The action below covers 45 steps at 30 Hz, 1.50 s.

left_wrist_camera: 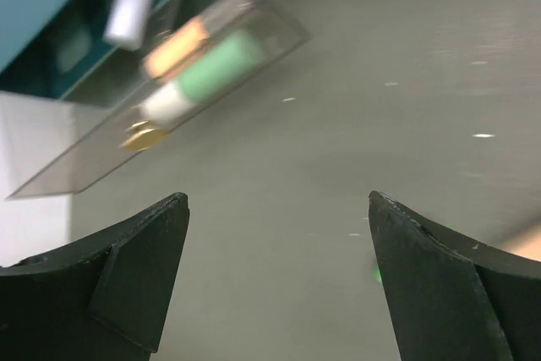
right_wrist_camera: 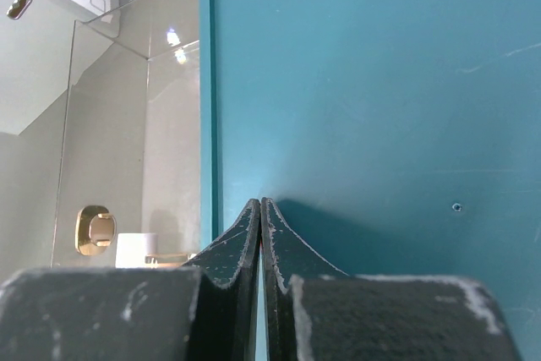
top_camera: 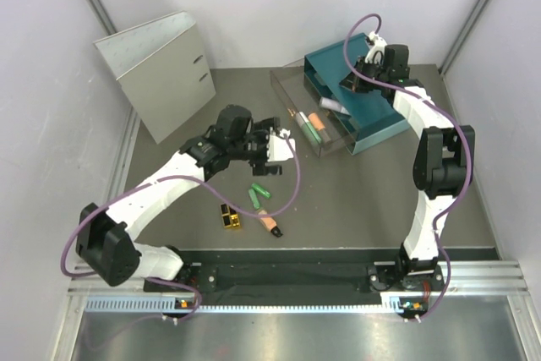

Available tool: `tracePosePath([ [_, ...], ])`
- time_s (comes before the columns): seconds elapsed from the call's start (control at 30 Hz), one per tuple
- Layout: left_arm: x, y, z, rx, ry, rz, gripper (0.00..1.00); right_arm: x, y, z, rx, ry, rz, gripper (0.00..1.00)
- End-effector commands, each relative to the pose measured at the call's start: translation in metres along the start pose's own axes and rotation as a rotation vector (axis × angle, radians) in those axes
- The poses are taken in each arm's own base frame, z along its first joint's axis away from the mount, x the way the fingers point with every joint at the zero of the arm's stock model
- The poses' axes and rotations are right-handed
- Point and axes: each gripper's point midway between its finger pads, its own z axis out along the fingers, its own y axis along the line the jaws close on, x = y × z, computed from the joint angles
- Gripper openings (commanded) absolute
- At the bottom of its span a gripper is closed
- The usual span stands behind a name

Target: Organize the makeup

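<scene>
Hovering mid-surface (top_camera: 363, 192), the left claw (top_camera: 283, 145) is spread wide w/ nothing in it. Its wrist cam shows both fingers (left_wrist_camera: 127, 268) far apart over bare grey.

The right claw (top_camera: 351, 82) is up at 1 o'clock over the teal drawer box (top_camera: 376, 116). It's pinched fully closed, tips together right against the teal top, gripping nothing afaict.

Makeup's in 2 groups:
- **Loose on the surface**, approx 6 o'clock from the left claw: two green tubes (top_camera: 259, 194) side by side. A gold-and-black block (top_camera: 228, 217) is at their 7 o'clock, w/ a peach-orange tube (top_camera: 270, 224) near the block.
- **Inside the clear plastic box** (top_camera: 283, 82), which sits right beside the drawer box: a green tube w/ white cap (top_camera: 319, 131) and a second peach-orange tube (top_camera: 314, 119).

A white-lilac tube (top_camera: 335, 107) lies at the teal edge; can't tell if it's in the clear box or the drawer.

Grey binder (top_camera: 161, 65) stands at 10 o'clock.
</scene>
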Motion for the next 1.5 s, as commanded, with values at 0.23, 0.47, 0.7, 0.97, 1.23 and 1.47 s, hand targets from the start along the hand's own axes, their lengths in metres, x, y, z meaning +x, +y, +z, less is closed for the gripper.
tracePosePath([
  [0.23,0.003,-0.118,-0.011,0.365,-0.033,0.015,0.86,0.15,-0.049,-0.005,0.165,0.425,0.22,0.0],
  [0.47,0.03,-0.164,-0.013,0.561,0.064,0.088,0.83,0.157,-0.051,-0.008,0.178,0.438,0.227,0.0],
  [0.7,0.063,-0.2,-0.019,0.704,0.144,0.092,0.81,0.16,-0.052,-0.004,0.172,0.441,0.232,0.0],
  [0.97,0.091,-0.206,0.009,0.703,0.181,0.149,0.78,0.162,-0.05,-0.002,0.158,0.442,0.253,0.0],
  [1.23,0.098,-0.203,0.038,0.717,0.174,0.159,0.74,0.161,-0.05,-0.002,0.156,0.442,0.25,0.0],
  [1.47,0.098,-0.198,0.044,0.74,0.198,0.144,0.0,0.161,-0.052,0.0,0.157,0.445,0.252,0.0],
])
